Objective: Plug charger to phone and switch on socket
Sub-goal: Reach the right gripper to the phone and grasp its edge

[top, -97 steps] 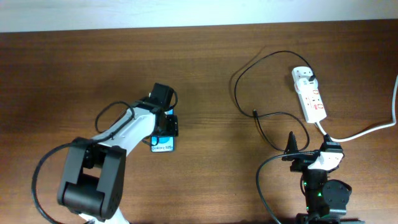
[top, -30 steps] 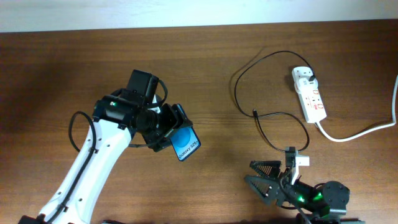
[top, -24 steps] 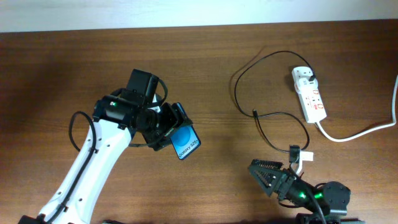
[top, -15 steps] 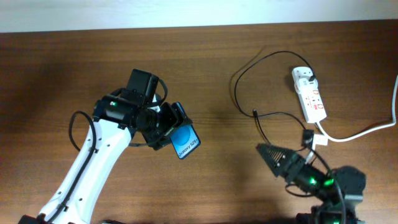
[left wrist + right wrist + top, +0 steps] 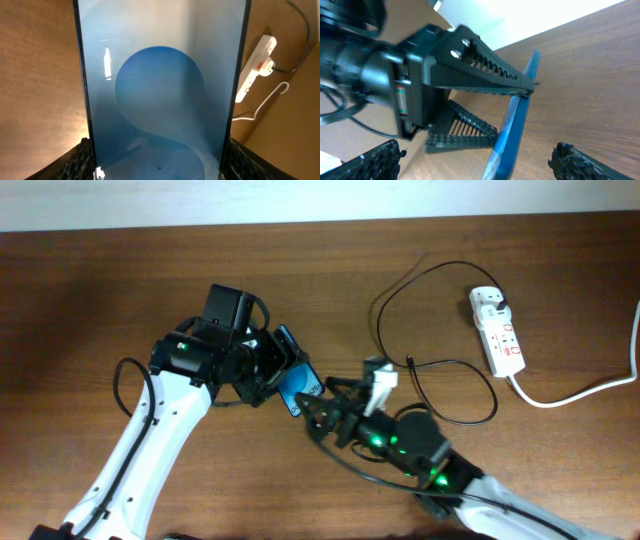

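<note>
My left gripper (image 5: 272, 370) is shut on the phone (image 5: 298, 387), a blue-screened slab held tilted above the table's middle. The phone fills the left wrist view (image 5: 160, 90), between the fingers of the left gripper (image 5: 160, 172). My right gripper (image 5: 322, 404) is open, its fingers on either side of the phone's free lower end without gripping it. In the right wrist view the phone (image 5: 516, 127) is edge-on between the spread jaws of the right gripper (image 5: 475, 167). The charger's black cable (image 5: 380, 320) loops on the table, its tip (image 5: 410, 362) lying loose. The white socket (image 5: 497, 330) lies at the far right.
The socket's thick white cord (image 5: 590, 388) runs off the right edge. The socket also shows in the left wrist view (image 5: 257, 62). The cable's lower loop (image 5: 490, 395) lies just right of the right arm. The left arm crosses the lower left of the table.
My right arm has swung from the lower right to the middle, bringing its open gripper around the phone's end. My left gripper has shifted the phone slightly up and right.
</note>
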Controlling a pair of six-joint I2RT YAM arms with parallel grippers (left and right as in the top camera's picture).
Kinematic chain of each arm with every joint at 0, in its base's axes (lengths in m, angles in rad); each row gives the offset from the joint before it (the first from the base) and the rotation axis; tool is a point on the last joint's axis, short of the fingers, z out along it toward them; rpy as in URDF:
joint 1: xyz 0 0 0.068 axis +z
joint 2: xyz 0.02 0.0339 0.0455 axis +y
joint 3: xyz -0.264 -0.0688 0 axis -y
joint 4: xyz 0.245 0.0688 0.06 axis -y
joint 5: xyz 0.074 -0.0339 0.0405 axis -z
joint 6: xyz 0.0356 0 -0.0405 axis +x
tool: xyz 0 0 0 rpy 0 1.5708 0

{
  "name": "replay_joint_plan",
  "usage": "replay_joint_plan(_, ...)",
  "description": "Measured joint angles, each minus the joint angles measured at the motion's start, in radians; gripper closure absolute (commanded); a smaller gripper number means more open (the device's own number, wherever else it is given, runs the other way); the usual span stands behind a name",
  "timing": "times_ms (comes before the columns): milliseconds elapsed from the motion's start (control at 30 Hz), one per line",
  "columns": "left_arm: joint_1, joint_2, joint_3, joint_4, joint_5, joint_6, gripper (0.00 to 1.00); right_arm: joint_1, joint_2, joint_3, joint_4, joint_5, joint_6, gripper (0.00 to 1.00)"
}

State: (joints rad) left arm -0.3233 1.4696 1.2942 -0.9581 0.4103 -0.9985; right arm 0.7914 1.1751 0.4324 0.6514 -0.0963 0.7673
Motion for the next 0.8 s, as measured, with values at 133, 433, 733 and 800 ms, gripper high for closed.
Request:
replay_joint_plan(133,0.0,0.001,0.0,0.002,0.0,-0.002,0.54,0.011,0.215,0.003,0.211,0.03,0.045,0.23)
replay_joint_plan(433,0.0,0.001,0.0,0.002,-0.019,-0.013,0.57,0.03,0.237,0.01,0.241,0.04,0.101,0.48)
replay_joint_plan(733,0.0,0.001,0.0,0.002,-0.053,-0.021,0.56,0.034,0.237,0.027,0.229,0.074,0.181,0.55)
replay_joint_plan(800,-0.001,0.001,0.0,0.002,-0.053,-0.024,0.57,0.034,0.236,0.027,0.209,0.078,0.188,0.55)
